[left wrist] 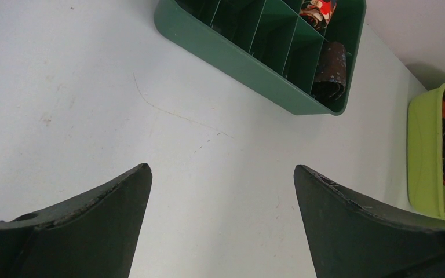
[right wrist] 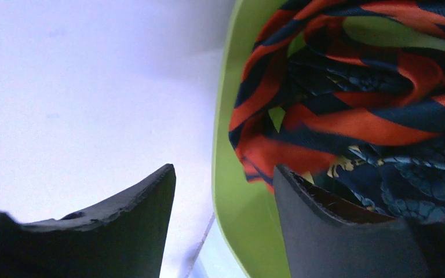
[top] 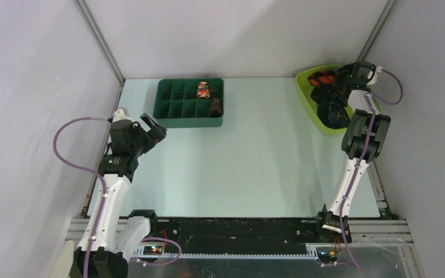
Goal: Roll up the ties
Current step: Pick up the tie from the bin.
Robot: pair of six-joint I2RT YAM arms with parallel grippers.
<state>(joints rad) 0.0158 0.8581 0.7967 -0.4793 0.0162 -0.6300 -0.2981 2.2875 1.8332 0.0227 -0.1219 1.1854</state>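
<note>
A heap of ties lies in the lime-green bin at the back right. In the right wrist view a red-orange tie with dark stripes lies over a navy patterned tie. My right gripper is open over the bin; in its wrist view the jaws straddle the bin's rim, one finger inside beside the ties, holding nothing. My left gripper is open and empty above the table, near the green tray. A red patterned roll and a dark roll sit in tray compartments.
The green compartment tray stands at the back centre-left, several compartments bare; it also shows in the left wrist view, with the lime bin at the right. Grey walls close the table on three sides. Purple cables loop from both arms.
</note>
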